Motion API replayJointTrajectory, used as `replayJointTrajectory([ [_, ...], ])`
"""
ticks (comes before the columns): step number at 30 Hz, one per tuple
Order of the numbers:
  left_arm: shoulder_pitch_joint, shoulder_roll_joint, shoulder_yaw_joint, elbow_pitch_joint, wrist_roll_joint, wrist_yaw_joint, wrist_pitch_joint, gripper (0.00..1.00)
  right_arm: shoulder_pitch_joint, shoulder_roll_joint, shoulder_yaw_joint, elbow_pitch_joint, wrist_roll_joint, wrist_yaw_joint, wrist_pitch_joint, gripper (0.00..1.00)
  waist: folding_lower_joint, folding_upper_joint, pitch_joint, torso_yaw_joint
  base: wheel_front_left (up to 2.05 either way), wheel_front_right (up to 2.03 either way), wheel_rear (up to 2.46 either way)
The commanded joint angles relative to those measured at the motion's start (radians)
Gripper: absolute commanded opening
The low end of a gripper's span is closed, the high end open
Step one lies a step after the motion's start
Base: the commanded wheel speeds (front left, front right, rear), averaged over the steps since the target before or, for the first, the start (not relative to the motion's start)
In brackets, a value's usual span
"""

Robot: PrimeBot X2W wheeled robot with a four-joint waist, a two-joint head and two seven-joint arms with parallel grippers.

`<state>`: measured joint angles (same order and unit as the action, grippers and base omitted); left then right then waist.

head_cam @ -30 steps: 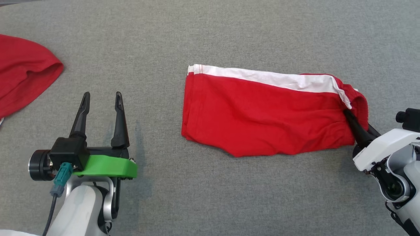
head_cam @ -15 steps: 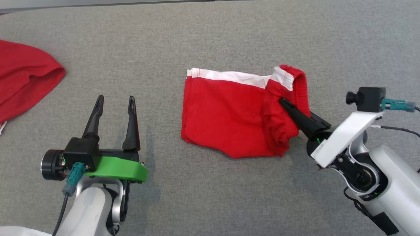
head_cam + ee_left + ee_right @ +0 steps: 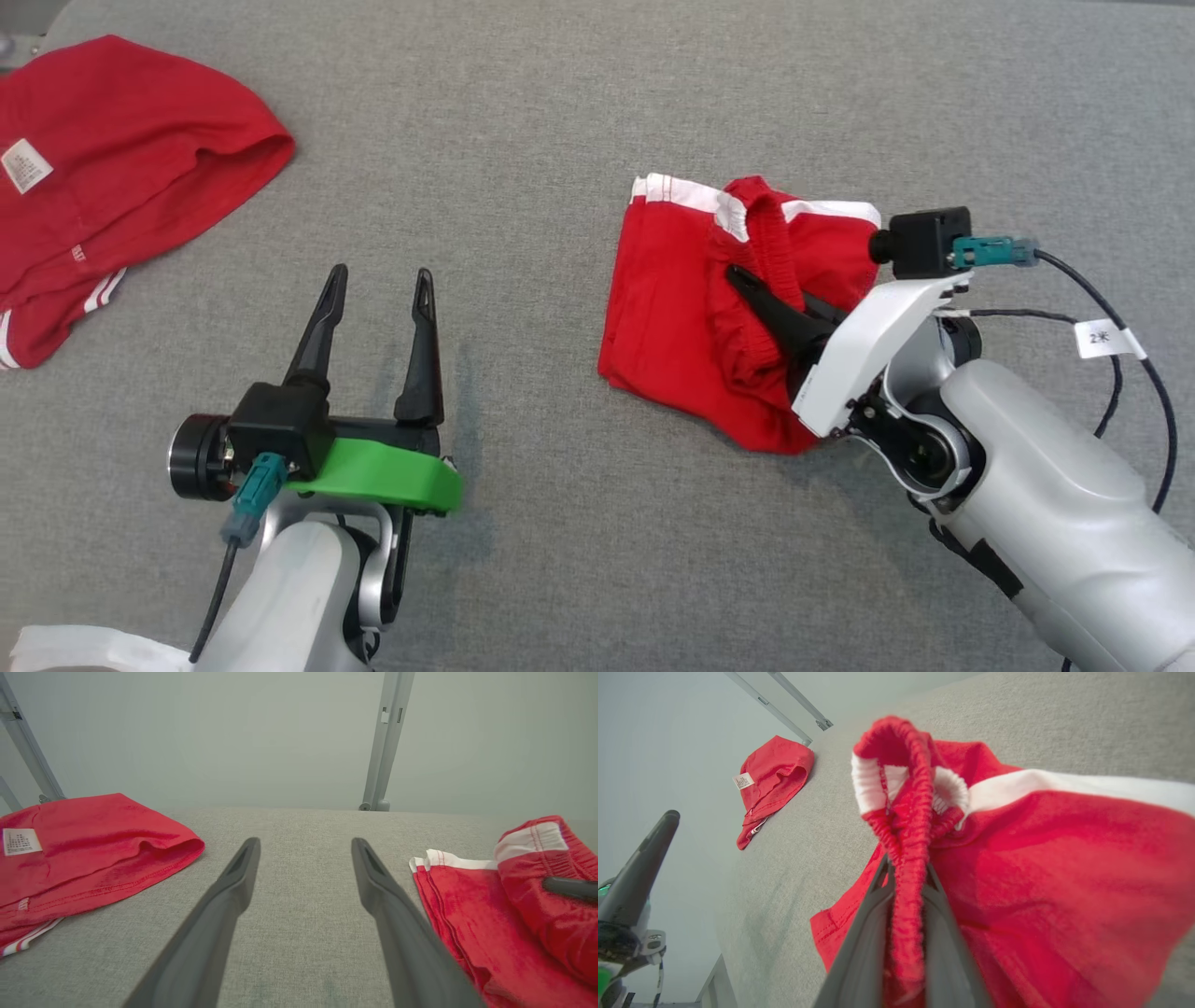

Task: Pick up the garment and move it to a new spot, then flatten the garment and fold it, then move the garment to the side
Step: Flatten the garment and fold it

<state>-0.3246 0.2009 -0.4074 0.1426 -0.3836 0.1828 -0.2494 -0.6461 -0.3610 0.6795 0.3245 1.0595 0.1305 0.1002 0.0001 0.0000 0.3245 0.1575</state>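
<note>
The garment (image 3: 667, 317) is a pair of red shorts with a white side stripe, lying right of centre on the grey table (image 3: 560, 112). My right gripper (image 3: 739, 277) is shut on its elastic waistband, which is lifted and carried leftward over the rest of the cloth. In the right wrist view the waistband (image 3: 901, 788) runs up between the fingers of the right gripper (image 3: 906, 870). My left gripper (image 3: 381, 275) is open and holds nothing, above bare table to the left of the garment (image 3: 448, 905). The left wrist view shows the left gripper (image 3: 303, 844) with its fingers wide apart.
A second red garment (image 3: 121, 168) with a white label lies at the table's far left (image 3: 93, 835). Grey metal posts (image 3: 387, 742) stand behind the table's far edge. Cables hang from the right wrist camera (image 3: 924, 243).
The right gripper has swept left with the waistband, doubling the shorts' right half over the left. The head camera has shifted, so the whole scene sits further right. The left gripper stayed open.
</note>
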Motion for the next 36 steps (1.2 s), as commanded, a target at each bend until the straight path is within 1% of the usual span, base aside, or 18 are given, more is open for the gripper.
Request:
replayJointTrajectory([
  [1,-0.015,-0.007,0.004,0.006,-0.002,-0.005,-0.008,1.00,-0.021,0.017,0.014,0.032,-0.019,0.000,-0.013,0.00,-0.0001,0.0000,0.017,0.028,0.00,0.00,0.00],
  [3,-0.014,-0.010,0.006,0.010,0.001,-0.006,-0.009,1.00,-0.037,0.031,0.018,0.064,-0.026,0.000,-0.033,0.00,-0.0001,0.0000,0.020,0.029,0.00,0.00,0.00],
  [4,-0.014,-0.012,0.007,0.011,0.003,-0.006,-0.010,1.00,-0.044,0.042,0.023,0.073,-0.027,0.000,-0.041,0.20,-0.0001,0.0000,0.021,0.029,0.00,0.00,0.00],
  [5,-0.014,-0.012,0.008,0.012,0.004,-0.007,-0.011,1.00,-0.049,0.054,0.028,0.079,-0.025,0.000,-0.050,0.82,-0.0001,0.0000,0.022,0.027,0.00,0.00,0.00],
  [6,-0.014,-0.012,0.009,0.014,0.006,-0.008,-0.012,1.00,-0.054,0.061,0.035,0.085,-0.024,0.000,-0.057,1.00,-0.0001,0.0000,0.022,0.026,0.00,0.00,0.00],
  [10,-0.019,-0.015,0.010,0.021,0.010,-0.013,-0.014,1.00,-0.067,0.076,0.056,0.087,-0.016,0.000,-0.091,1.00,-0.0001,0.0000,0.020,0.017,0.00,0.00,0.00],
  [13,-0.019,-0.012,0.010,0.027,0.015,-0.016,-0.015,1.00,-0.072,0.062,0.073,0.055,-0.021,0.000,-0.135,1.00,-0.0001,0.0000,0.016,0.007,0.00,0.00,0.00],
  [16,-0.015,-0.011,0.013,0.032,0.017,-0.015,-0.015,1.00,-0.053,0.030,0.063,0.015,-0.034,0.000,-0.222,1.00,-0.0001,0.0000,0.009,-0.005,0.00,0.00,0.00],
  [19,-0.002,-0.005,0.021,0.035,0.019,-0.008,-0.016,1.00,-0.020,-0.003,0.028,-0.010,-0.087,0.000,-0.318,1.00,-0.0001,0.0000,-0.005,-0.024,0.00,0.00,0.00],
  [21,0.006,0.001,0.029,0.034,0.018,-0.004,-0.016,1.00,0.002,-0.025,-0.037,-0.013,-0.149,0.000,-0.353,1.00,-0.0001,0.0000,-0.013,-0.039,0.00,0.00,0.00],
  [23,0.012,0.008,0.040,0.029,0.015,0.002,-0.016,1.00,0.044,-0.026,-0.140,-0.022,-0.224,0.000,-0.366,1.00,-0.0001,0.0000,-0.022,-0.054,0.00,0.00,0.00],
  [26,0.028,0.024,0.063,0.015,0.007,0.015,-0.015,1.00,0.133,0.006,-0.349,-0.095,-0.377,0.000,-0.367,1.00,-0.0001,0.0000,-0.029,-0.077,0.00,0.00,0.00],
  [27,0.028,0.024,0.063,0.015,0.007,0.015,-0.015,1.00,0.133,0.006,-0.349,-0.095,-0.377,0.000,-0.367,1.00,-0.0001,0.0000,-0.029,-0.077,0.00,0.00,0.00],
  [29,0.036,0.035,0.076,0.006,0.002,0.022,-0.014,1.00,0.205,0.029,-0.458,-0.144,-0.477,0.000,-0.367,1.00,-0.0001,0.0000,-0.037,-0.090,0.00,0.00,0.00],
  [32,0.055,0.051,0.093,-0.006,-0.001,0.029,-0.014,1.00,0.296,0.056,-0.575,-0.198,-0.597,0.000,-0.367,1.00,-0.0001,0.0000,-0.050,-0.106,0.00,0.00,0.00],
  [34,0.067,0.062,0.100,-0.017,-0.003,0.034,-0.012,1.00,0.348,0.073,-0.631,-0.227,-0.655,0.000,-0.367,1.00,-0.0001,0.0000,-0.059,-0.114,0.00,0.00,0.00],
  [36,0.083,0.069,0.106,-0.024,-0.006,0.039,-0.010,1.00,0.394,0.087,-0.663,-0.240,-0.697,0.000,-0.368,1.00,-0.0001,0.0000,-0.073,-0.122,0.00,0.00,0.00],
])
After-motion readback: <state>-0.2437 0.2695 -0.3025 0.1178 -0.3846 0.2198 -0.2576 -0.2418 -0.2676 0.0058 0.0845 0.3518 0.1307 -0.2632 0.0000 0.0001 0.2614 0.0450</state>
